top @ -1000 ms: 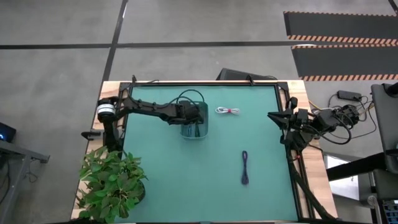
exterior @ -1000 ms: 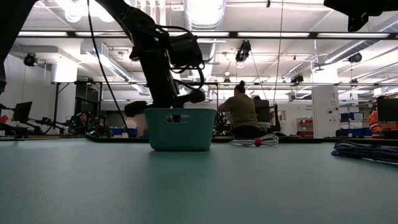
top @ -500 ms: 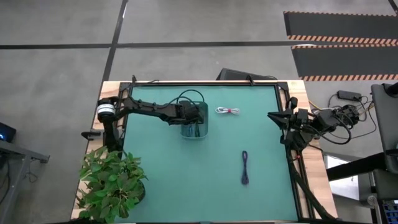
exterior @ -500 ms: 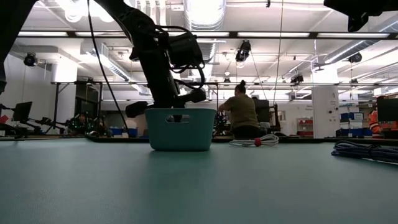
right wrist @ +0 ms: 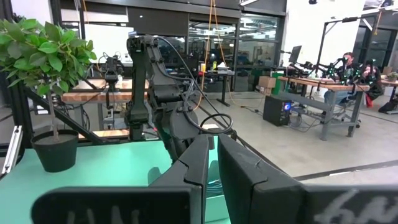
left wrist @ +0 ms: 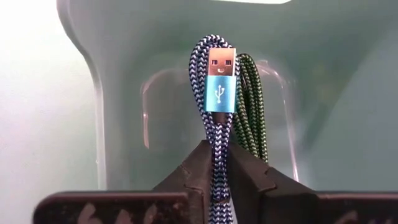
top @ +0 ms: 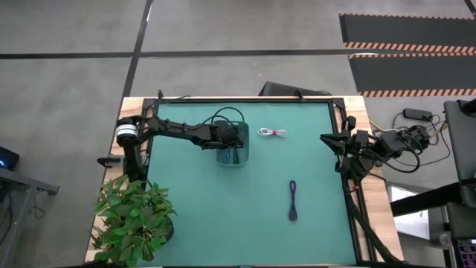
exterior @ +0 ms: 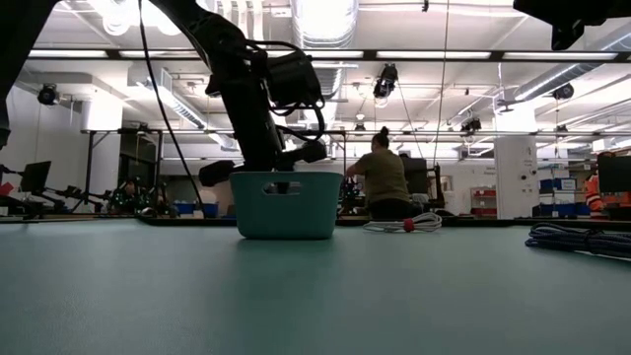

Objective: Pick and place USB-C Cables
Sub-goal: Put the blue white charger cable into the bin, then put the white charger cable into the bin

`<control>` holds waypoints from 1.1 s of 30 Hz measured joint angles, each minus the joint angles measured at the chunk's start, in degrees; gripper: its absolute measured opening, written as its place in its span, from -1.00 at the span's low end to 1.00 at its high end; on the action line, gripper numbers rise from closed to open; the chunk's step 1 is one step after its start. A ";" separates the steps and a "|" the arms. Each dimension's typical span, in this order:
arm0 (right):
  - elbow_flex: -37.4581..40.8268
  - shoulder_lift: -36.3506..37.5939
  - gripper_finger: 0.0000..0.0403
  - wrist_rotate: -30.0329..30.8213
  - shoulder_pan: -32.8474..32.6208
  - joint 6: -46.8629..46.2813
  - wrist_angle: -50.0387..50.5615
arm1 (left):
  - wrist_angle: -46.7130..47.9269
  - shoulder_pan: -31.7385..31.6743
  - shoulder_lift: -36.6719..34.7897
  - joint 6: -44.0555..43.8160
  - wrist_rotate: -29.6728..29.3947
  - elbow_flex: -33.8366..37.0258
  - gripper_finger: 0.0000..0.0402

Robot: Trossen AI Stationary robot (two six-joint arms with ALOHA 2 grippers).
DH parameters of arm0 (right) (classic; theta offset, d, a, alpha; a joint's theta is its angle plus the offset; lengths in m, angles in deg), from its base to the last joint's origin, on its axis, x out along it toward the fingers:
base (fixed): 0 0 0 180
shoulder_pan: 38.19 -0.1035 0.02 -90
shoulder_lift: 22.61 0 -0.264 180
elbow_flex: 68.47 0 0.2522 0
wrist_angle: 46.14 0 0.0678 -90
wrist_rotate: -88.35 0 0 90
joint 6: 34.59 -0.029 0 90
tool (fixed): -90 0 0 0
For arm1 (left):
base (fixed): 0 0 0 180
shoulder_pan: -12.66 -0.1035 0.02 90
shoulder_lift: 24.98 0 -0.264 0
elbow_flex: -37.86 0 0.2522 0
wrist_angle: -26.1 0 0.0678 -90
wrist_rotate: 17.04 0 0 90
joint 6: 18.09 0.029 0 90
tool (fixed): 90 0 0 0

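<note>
Left pincer (left wrist: 219,163) clamped on blue cable (left wrist: 219,99) over bin (top: 232,154), approx. 11 o'clock on counter (top: 208,216); no shift vs. 1 s prior, so release pending. Green cable (left wrist: 252,102) in bin; white cable (top: 272,132) at 12, purple cable (top: 293,201) at 4. Right pincer (right wrist: 211,163) together, idle at 3.

Left gripper (left wrist: 217,180) tips sit inside bin (top: 231,151) in the high view, hidden by the wrist; the low view's bin wall hides them too. Blue cable (left wrist: 214,118) lower end runs off the left wrist frame edge; green cable (left wrist: 251,106) partly behind it. Purple cable (exterior: 582,240) cut by the low frame edge.
</note>
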 joint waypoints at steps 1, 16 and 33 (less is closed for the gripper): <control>0.00 0.00 -0.87 0.00 -0.01 0.00 0.00 | 0.00 0.00 0.00 -0.01 0.00 0.00 -0.83; 0.00 0.00 -0.87 0.00 -0.02 0.00 0.02 | 0.00 0.05 -0.57 0.02 0.55 0.00 -0.54; -0.02 -0.02 -0.87 -0.02 0.00 -1.12 -0.61 | -0.54 3.40 -9.63 19.51 -0.84 -1.20 -0.53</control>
